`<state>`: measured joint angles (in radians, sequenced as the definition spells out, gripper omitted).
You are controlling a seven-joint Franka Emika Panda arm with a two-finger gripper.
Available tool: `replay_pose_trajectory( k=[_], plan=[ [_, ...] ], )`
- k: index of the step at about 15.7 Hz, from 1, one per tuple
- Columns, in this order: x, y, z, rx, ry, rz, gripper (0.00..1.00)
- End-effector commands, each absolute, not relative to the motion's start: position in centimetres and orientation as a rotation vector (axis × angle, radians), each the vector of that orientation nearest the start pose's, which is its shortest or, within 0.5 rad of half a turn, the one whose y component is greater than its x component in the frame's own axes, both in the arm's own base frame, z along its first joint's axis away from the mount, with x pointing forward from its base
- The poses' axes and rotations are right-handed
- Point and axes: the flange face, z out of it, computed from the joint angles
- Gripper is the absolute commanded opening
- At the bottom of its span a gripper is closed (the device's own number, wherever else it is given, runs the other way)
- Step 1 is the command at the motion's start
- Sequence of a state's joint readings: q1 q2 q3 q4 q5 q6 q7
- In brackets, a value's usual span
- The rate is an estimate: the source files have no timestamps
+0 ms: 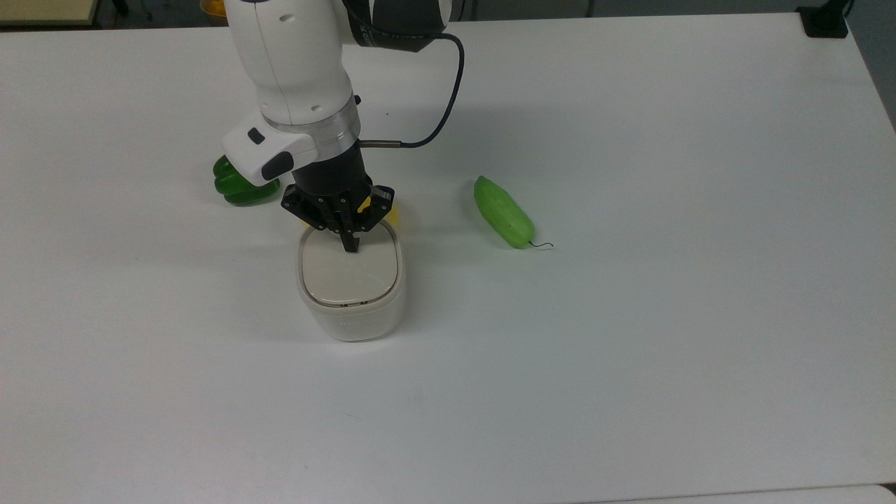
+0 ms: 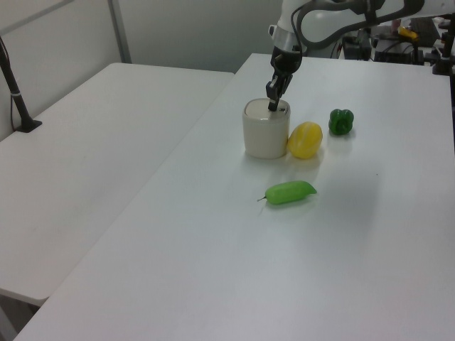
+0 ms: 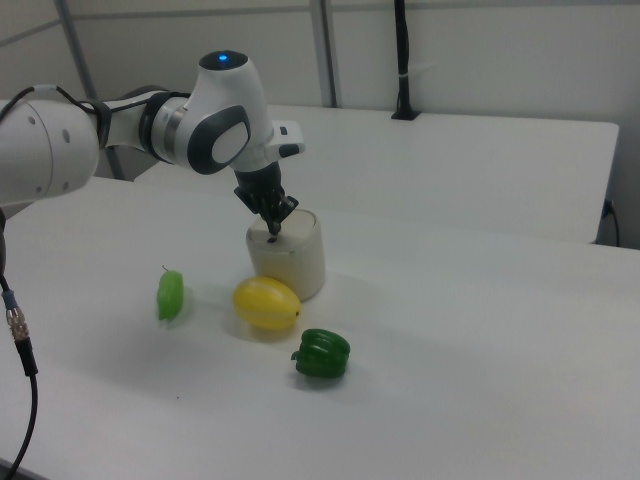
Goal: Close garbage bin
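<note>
1 bin (image 1: pixel 350 294) sits mid-table, lemon (image 2: pixel 304 140) touching at the left view's 3 o'clock. Gripper (image 1: pixel 349 243), fingers pressed together, pokes its flat lid. Light, stiff plastic probably; push near the lid's front edge, no grasp needed

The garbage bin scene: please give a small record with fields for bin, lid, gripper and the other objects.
bin: cream garbage bin, upright on white table
lid: beige lid flat on the rim
gripper: gripper shut, tip on the lid
beside bin: yellow fruit, touching it
others: green pepper, green cucumber, both apart from the bin
</note>
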<state>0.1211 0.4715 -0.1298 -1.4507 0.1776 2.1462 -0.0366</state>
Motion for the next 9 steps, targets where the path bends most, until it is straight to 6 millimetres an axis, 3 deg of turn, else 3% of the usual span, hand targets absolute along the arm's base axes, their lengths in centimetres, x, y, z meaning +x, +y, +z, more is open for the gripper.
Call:
replay_pose_trajectory(
  k=[1, 5, 9],
  plan=[
    [71.3, 1.5, 41.3, -3.039, 0.014, -0.275, 0.0],
    [71.4, 1.5, 42.2, -3.034, 0.02, -0.293, 0.0],
    [70.1, 0.9, 47.9, -3.013, 0.033, -0.375, 0.0]
  ],
)
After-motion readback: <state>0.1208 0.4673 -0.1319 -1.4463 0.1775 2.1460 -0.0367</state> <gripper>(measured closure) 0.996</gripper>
